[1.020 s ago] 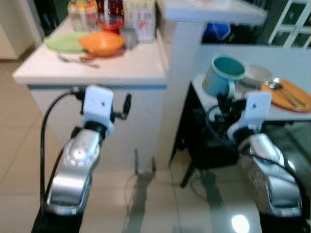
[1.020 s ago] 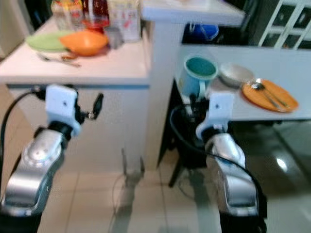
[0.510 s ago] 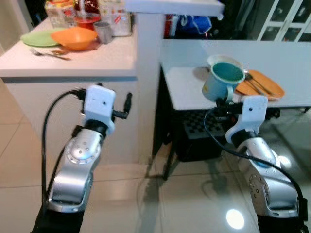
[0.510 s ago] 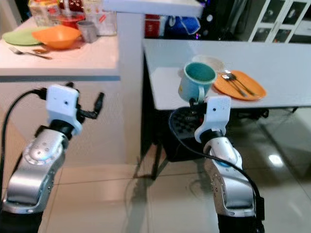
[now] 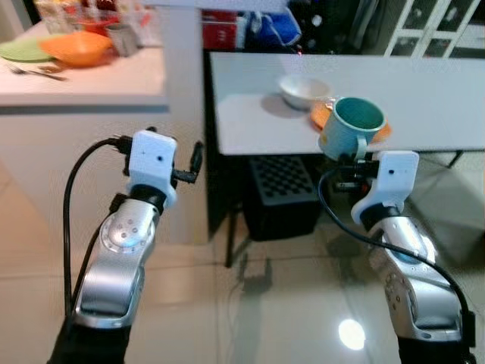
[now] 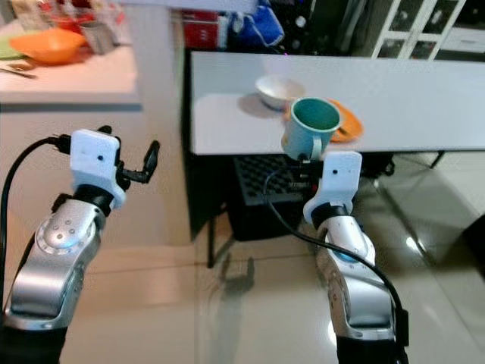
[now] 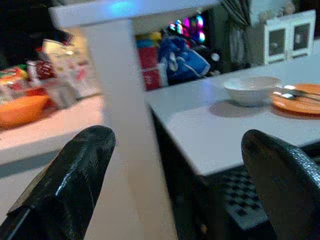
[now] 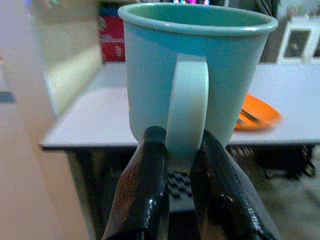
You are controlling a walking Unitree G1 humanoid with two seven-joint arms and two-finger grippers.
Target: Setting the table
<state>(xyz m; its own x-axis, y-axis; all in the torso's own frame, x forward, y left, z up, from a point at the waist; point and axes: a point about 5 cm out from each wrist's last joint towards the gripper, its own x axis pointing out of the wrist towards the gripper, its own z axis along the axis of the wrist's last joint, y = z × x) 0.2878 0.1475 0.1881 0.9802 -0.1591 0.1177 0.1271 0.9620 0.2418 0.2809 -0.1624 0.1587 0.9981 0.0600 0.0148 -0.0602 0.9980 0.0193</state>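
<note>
A teal mug (image 5: 350, 127) is held upright by its handle (image 8: 186, 110) in my right gripper (image 8: 181, 167), which is shut on it just before the near edge of the white dining table (image 5: 242, 125). On that table sit a white bowl (image 5: 305, 91) and an orange plate (image 7: 297, 99) with cutlery on it, partly hidden behind the mug in the eye views. My left gripper (image 5: 195, 159) is raised at the left in front of the white counter (image 5: 83, 80), its fingers (image 7: 75, 175) wide open and empty.
The counter at the left carries an orange bowl (image 5: 76, 47), a green plate (image 5: 23, 51), a fork and some packages. A black crate (image 5: 282, 193) stands under the dining table. White cabinets (image 5: 436, 26) are at the back right. Glossy tiled floor lies below.
The camera has turned right: the counter slid left and the dining table came to the centre. The right gripper still holds the mug; the left gripper stays open.
</note>
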